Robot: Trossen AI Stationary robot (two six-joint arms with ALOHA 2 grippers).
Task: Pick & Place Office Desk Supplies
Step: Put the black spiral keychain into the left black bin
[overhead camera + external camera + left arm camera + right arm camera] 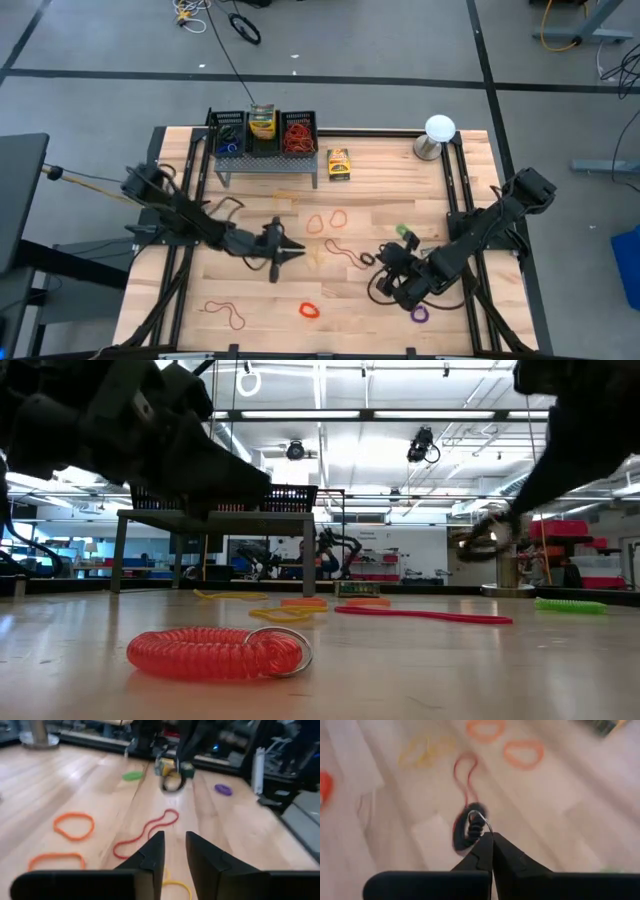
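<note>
1. High view: organizer tray [262,125] at the far edge of the tabletop [380,300], already holding dark and blue loops in one compartment, a crayon box in the middle, red bands in the third.
2. Second crayon box [339,163] just beside the tray, not yet stowed.
3. Still loose mid-tabletop: orange loops [326,220], long red band [345,250], yellow band [176,885], green coil [405,232]; toward the near edge, red coil [309,310], purple loop [419,314], thin dark-red band [228,314].
4. Right gripper [492,836] just right of mid-tabletop, fingers pinched shut on the black coil [472,826], lifted clear.
5. Left gripper [175,842] over mid-tabletop, fingers slightly parted, holding nothing.
6. Judged roughly a third done; most of the scatter left.
</note>
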